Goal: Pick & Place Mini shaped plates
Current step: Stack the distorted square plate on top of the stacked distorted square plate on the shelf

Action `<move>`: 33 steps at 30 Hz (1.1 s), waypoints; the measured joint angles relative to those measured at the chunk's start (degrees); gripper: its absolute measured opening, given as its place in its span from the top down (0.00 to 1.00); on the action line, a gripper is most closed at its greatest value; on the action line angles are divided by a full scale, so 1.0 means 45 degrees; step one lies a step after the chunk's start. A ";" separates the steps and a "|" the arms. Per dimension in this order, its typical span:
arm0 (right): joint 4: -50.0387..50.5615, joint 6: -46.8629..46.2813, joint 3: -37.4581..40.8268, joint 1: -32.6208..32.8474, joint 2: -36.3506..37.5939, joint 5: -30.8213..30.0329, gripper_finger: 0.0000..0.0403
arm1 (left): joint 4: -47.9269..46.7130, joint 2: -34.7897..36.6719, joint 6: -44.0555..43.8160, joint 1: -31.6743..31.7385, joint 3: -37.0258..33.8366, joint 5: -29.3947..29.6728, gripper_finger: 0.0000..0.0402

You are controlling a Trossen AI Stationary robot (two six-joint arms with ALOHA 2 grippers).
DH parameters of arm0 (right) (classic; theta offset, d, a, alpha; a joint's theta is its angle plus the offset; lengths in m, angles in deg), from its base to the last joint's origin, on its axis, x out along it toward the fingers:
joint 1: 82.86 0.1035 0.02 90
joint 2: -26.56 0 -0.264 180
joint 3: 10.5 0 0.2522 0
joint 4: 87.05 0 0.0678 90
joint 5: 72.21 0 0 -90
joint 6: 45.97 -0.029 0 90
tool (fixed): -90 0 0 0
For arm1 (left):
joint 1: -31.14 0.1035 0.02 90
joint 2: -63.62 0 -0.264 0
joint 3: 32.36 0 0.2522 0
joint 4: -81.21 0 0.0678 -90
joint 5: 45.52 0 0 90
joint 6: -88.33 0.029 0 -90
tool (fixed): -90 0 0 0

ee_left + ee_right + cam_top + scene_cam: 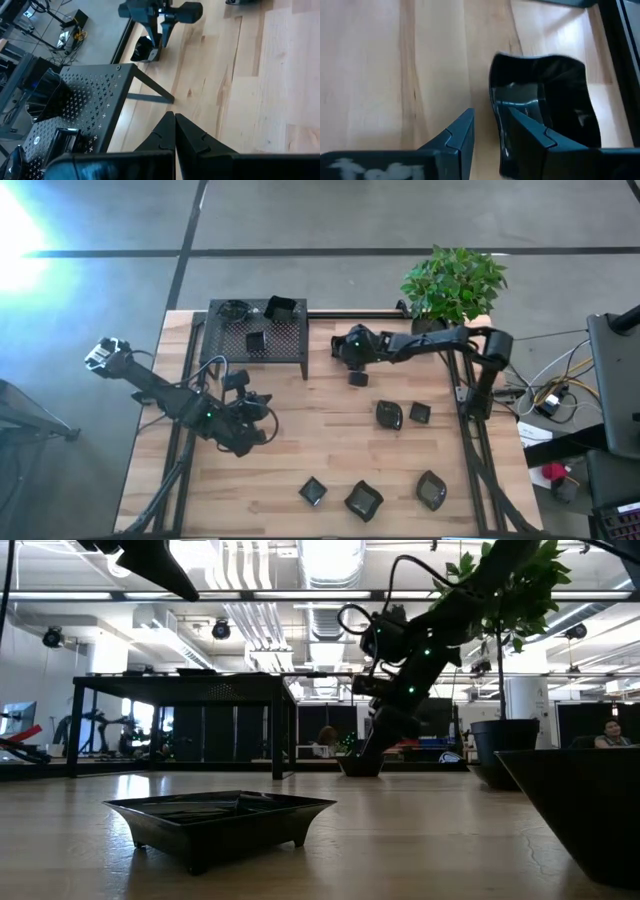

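A small glossy black plate (545, 95) rests on the wood just off the near right leg of the black perforated stand (255, 335). My right gripper (492, 132) is open low over the plate (358, 378), one finger over its hollow and the other outside its rim. My left gripper (175, 132) is shut and holds nothing, raised above the table left of centre (262, 412). Three more plates, one of them (280, 307) at the far edge, lie on top of the stand. Several others, such as one (389, 415) right of centre, lie on the table. My right gripper comes slanting down from the table's right side, with the plate's wall (496, 112) between its two open fingers. One finger (530, 135) is over the hollow, the other (457, 137) outside. I cannot tell whether either finger touches the plate, which sits flat on the table.
A potted green plant (452, 285) stands at the far right corner behind the right arm. Plates lie near the front edge (363, 500), and one (220, 815) sits close to the low camera. Bare wood lies between the stand and those front plates.
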 joint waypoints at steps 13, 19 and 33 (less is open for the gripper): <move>0.0983 0.0147 -0.0663 -0.0015 -0.0432 -0.0090 0.72 | 0.0005 -0.0010 0.0131 0.0000 0.0000 0.0000 1.00; 0.0978 0.0048 -0.0453 -0.0010 -0.0437 -0.0095 0.79 | 0.0009 -0.0010 0.0136 0.0000 -0.0005 0.0000 1.00; 0.2196 -0.0132 -0.1008 0.0785 -0.0141 -0.2242 0.98 | 0.0009 -0.0015 0.0057 0.0000 -0.0005 -0.0005 1.00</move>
